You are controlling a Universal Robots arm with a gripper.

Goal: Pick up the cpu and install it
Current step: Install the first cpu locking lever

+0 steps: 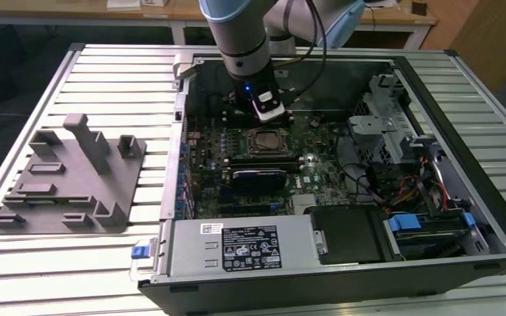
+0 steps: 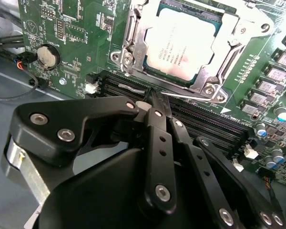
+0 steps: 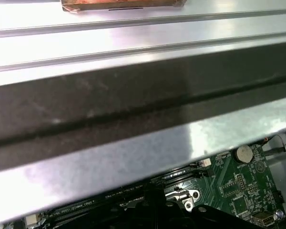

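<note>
My gripper [image 2: 155, 102] is pinched shut with nothing in it, right above the green board [image 2: 76, 28]. Just past its tips, the cpu [image 2: 181, 43] sits flat in its socket [image 2: 128, 57], so I think it is in place. The computer case [image 1: 464, 217] holds it all.

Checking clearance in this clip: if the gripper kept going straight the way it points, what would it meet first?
Probably the black memory slots just ahead of the gripper, beside the socket holding the cpu; depth is unclear.
</note>
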